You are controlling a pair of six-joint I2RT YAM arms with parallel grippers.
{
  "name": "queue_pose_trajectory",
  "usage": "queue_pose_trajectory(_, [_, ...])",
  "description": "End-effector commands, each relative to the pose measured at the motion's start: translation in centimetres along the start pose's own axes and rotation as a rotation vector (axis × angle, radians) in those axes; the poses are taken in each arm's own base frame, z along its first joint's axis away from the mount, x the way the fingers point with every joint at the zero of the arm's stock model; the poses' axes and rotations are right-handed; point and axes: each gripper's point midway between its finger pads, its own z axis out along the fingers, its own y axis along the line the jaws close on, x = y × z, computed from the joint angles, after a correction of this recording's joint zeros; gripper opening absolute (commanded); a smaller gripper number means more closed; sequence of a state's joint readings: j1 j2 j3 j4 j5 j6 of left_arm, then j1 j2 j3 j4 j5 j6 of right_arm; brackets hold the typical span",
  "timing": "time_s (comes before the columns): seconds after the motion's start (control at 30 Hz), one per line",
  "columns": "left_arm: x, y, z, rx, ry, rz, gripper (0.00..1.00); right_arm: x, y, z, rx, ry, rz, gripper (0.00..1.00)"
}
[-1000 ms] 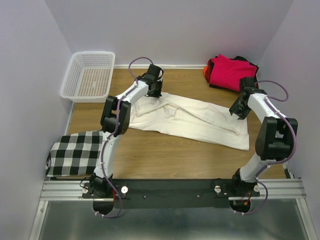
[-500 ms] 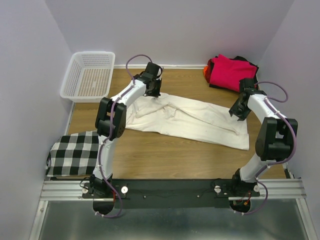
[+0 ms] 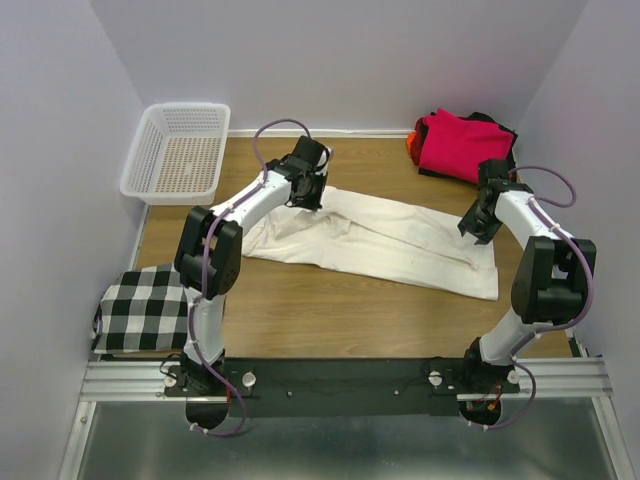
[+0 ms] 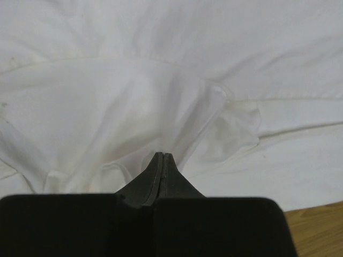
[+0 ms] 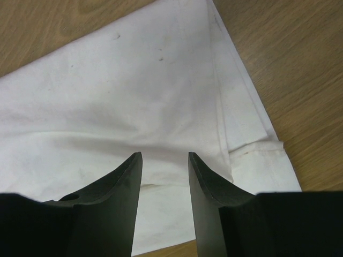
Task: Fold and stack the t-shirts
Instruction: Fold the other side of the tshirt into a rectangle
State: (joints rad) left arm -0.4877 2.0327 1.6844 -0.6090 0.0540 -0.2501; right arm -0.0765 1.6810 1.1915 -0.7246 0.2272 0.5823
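**Ana:** Outward to the left goes the left arm's elbow since a second ago; its tool [image 4: 161, 156] has also shifted.

**Ben:** Holding anything?

**Ana:** Its tips are pressed together and creases fan out from them, so I judge it pinches a fold of the cream t-shirt [image 3: 390, 240], probably to lift that end for folding.

**Ben:** And the right tool [image 5: 165, 155]?

**Ana:** Jaws apart, gripping nothing, poised over the hem corner just beneath it.

**Ben:** The cloth itself?

**Ana:** Soft, matte, rumpled, faintly spotted; it lies stretched between both tools on the wood-grain bench [image 3: 330, 310]. A folded magenta-red t-shirt [image 3: 460, 142] sits beyond the right tool.
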Motion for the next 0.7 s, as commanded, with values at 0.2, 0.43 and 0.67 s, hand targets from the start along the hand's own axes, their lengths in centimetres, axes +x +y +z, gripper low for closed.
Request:
queue_pose_trajectory(0.2, [3.0,-0.6,-4.1,0.005,0.036,0.029,0.00,0.2,-0.2,0.3,0.007,-0.003,-0.022,0.48])
queue_pose_trajectory(0.43, [8.2,-4.1,-1.5,0.107,0.194,0.187,0.18,0.3,0.1,0.8,0.003,0.010,-0.026,0.47])
queue_pose_trajectory(0.67, [5.1,-3.2,-3.4,0.009,0.068,0.206,0.70,0.2,0.3,0.8,0.003,0.010,-0.027,0.47])
